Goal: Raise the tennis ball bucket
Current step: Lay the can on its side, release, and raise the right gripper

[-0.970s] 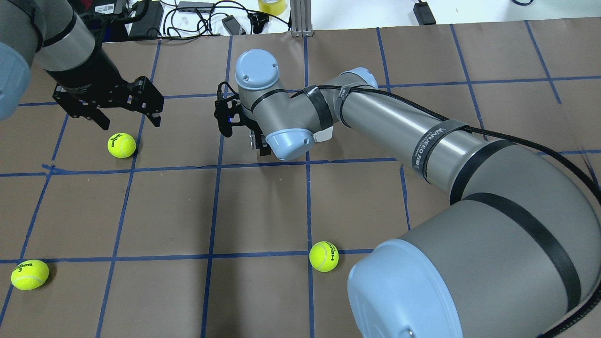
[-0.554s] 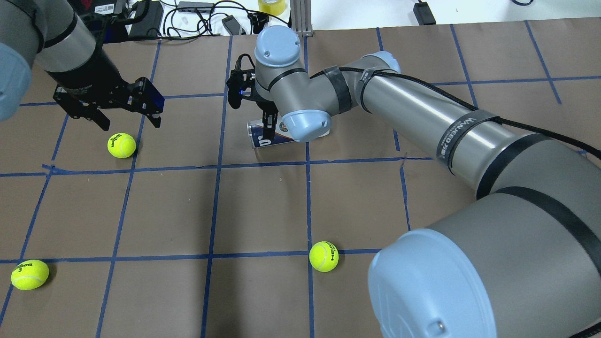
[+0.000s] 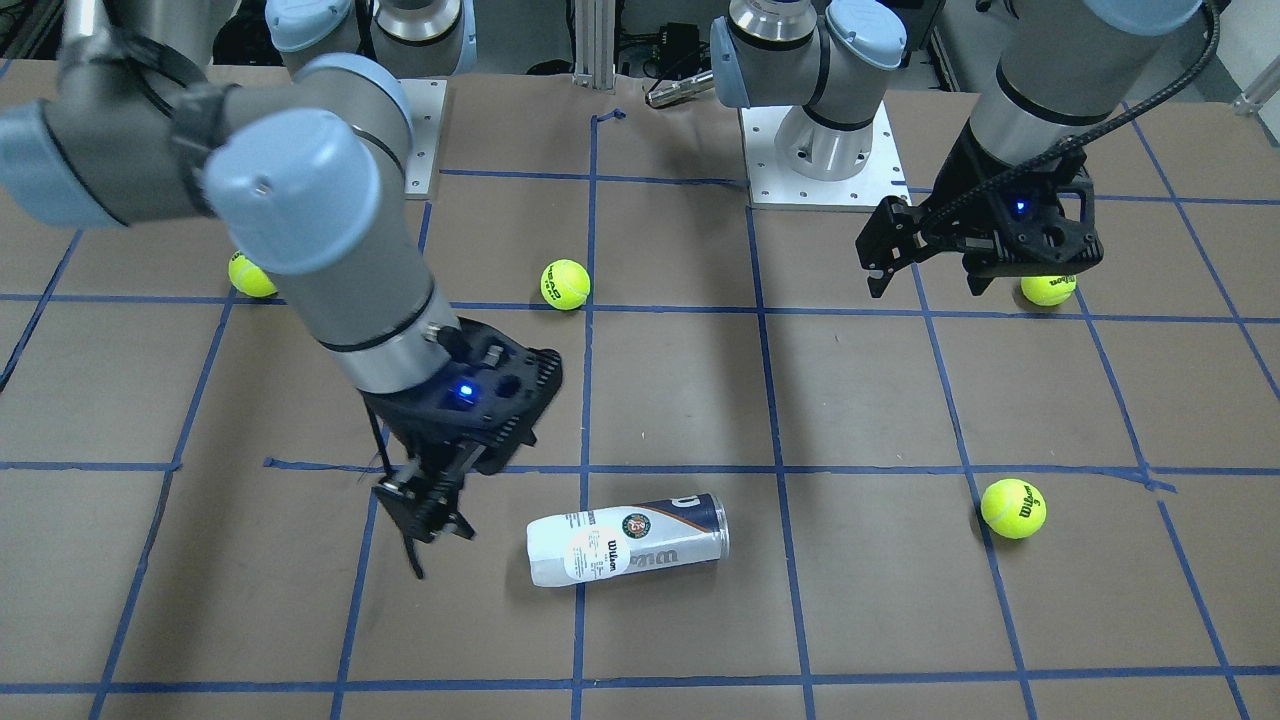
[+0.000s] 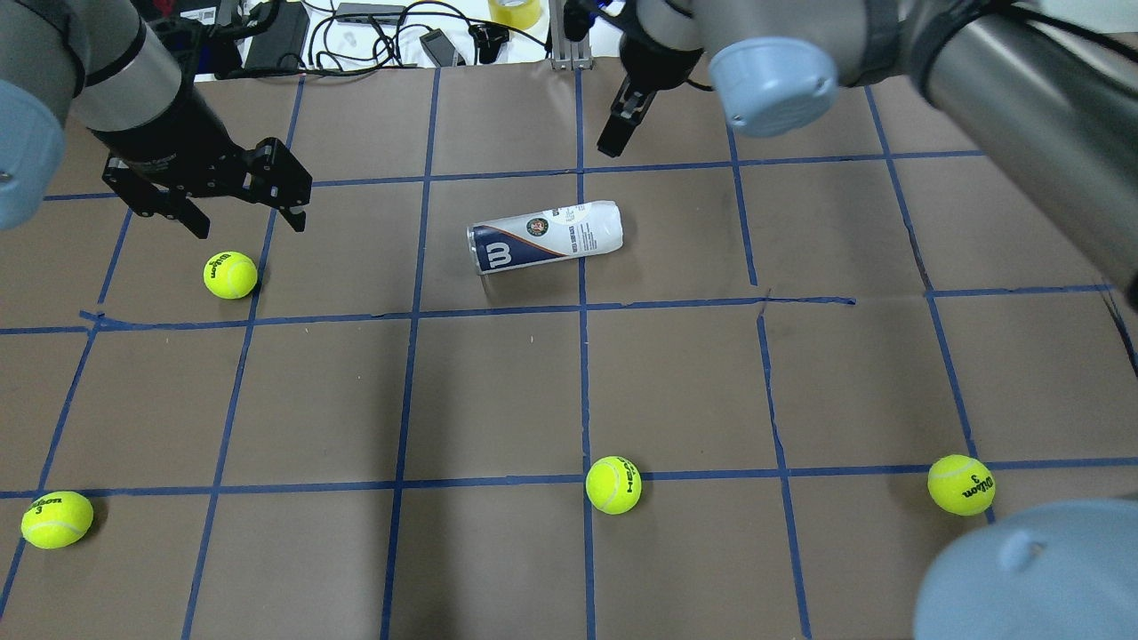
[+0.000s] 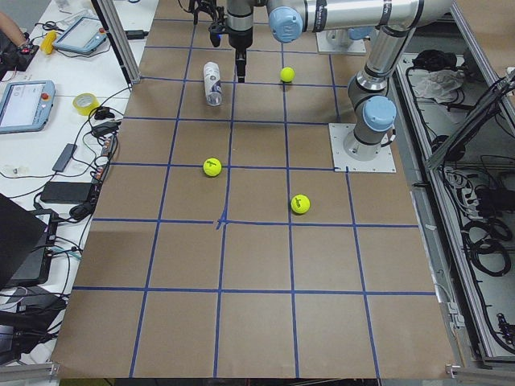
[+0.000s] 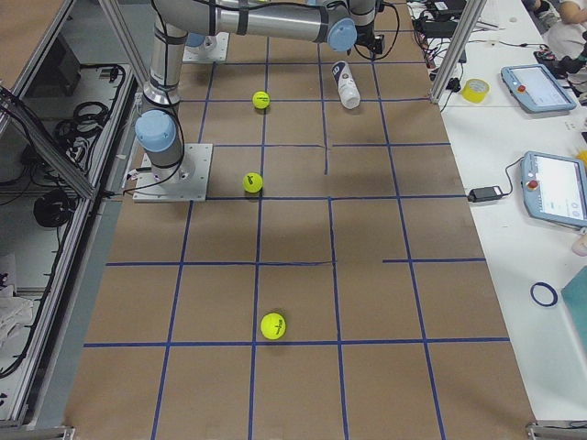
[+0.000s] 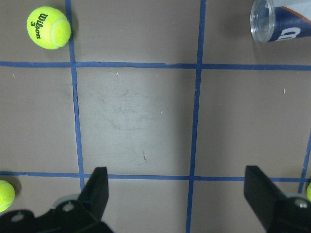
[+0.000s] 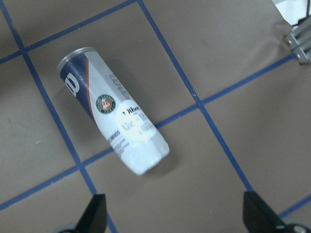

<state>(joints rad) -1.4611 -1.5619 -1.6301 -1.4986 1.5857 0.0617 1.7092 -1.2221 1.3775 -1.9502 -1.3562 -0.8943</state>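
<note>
The tennis ball bucket (image 4: 544, 236) lies on its side on the brown table, with its navy W band toward the robot's left. It also shows in the front view (image 3: 627, 538), the right wrist view (image 8: 114, 109) and at the top right of the left wrist view (image 7: 279, 22). My right gripper (image 4: 620, 132) hangs in the air beyond the bucket's white end and apart from it (image 3: 420, 525). Its wrist view shows the fingers wide apart and empty. My left gripper (image 4: 247, 227) is open and empty, hovering just beyond a tennis ball (image 4: 230, 275).
Three more tennis balls lie on the table: near left (image 4: 56, 519), near middle (image 4: 613, 484) and near right (image 4: 960, 484). Cables and devices (image 4: 373, 31) lie past the far edge. A metal post (image 4: 569, 36) stands at the far middle.
My right arm has risen off the bucket and swung toward the far right. The bucket stays lying in the same spot, now uncovered. The left arm has barely moved.
</note>
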